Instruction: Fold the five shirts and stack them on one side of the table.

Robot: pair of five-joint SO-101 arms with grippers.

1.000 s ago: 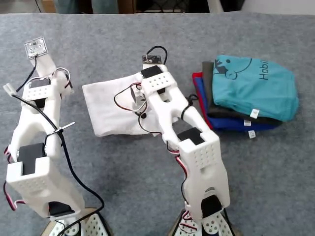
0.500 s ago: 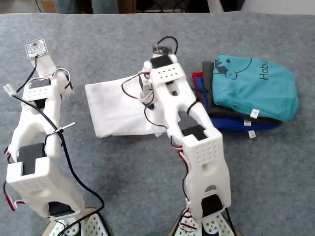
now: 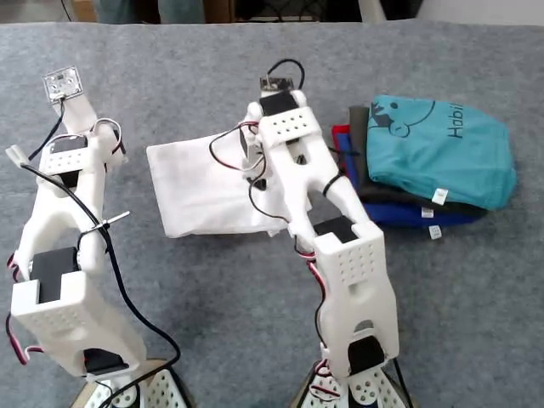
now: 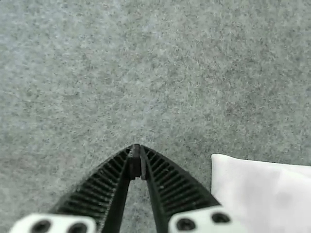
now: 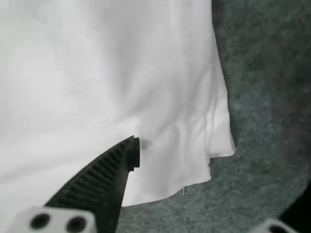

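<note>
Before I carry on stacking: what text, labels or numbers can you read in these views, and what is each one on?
Teal shirt, top of the stack: dark lettering running sideways, cut off at the fold, so no whole word reads.
White tag at the teal shirt's edge: too small to read.
Second white tag on the blue shirt: too small to read.
White shirt: no print seen.

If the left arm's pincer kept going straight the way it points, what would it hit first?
Probably the bare grey table cover: the shut left pincer aims at it, with the white shirt off to one side. Depth is unclear.
</note>
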